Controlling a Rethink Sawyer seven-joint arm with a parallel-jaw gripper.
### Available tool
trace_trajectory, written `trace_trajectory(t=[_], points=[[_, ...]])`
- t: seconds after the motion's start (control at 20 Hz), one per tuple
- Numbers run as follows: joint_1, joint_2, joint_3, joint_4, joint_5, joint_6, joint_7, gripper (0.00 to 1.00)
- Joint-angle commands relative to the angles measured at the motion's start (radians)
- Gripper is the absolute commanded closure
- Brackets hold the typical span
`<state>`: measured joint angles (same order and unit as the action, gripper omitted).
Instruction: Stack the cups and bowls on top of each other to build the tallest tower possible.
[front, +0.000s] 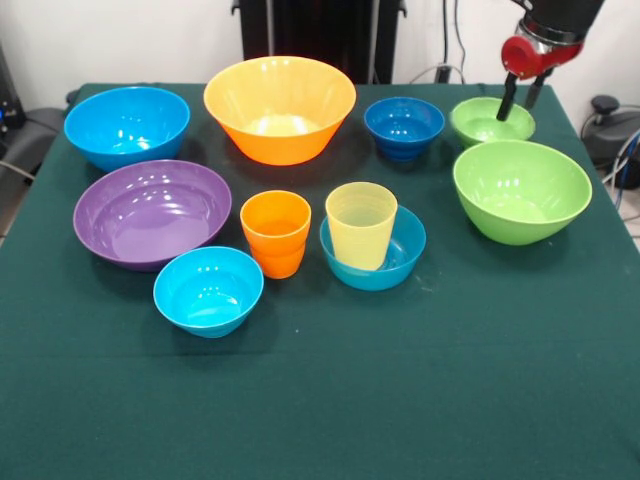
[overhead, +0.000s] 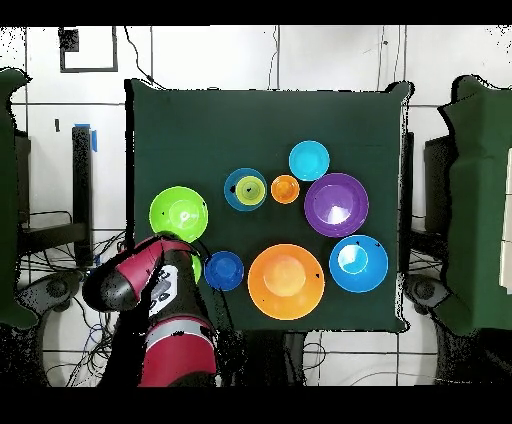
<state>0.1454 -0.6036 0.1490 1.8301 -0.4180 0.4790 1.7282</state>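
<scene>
My gripper (front: 520, 100) hangs open at the far right, its fingertips just over the back rim of the small lime green bowl (front: 490, 122), which the arm (overhead: 150, 275) mostly hides in the overhead view. The pale yellow cup (front: 360, 225) stands inside a small light blue bowl (front: 400, 255). The orange cup (front: 275, 232) stands alone beside it. A second small light blue bowl (front: 208, 290) sits nearest the camera. The large lime green bowl (front: 522, 190), dark blue small bowl (front: 404, 127), large orange bowl (front: 280, 108), large blue bowl (front: 127, 125) and purple bowl (front: 152, 212) sit singly.
All stand on a dark green tablecloth (front: 400, 400). The near quarter of the cloth in the front view holds nothing. Cables and black equipment lie off the table's sides (overhead: 60, 240).
</scene>
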Motion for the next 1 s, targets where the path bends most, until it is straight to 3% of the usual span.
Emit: trace_trajectory(t=[0.05, 1.0], points=[[-0.014, 0.023, 0.078, 0.029, 0.015, 0.023, 0.053, 0.00], [0.010, 0.071, 0.044, -0.009, -0.022, -0.024, 0.071, 0.00]])
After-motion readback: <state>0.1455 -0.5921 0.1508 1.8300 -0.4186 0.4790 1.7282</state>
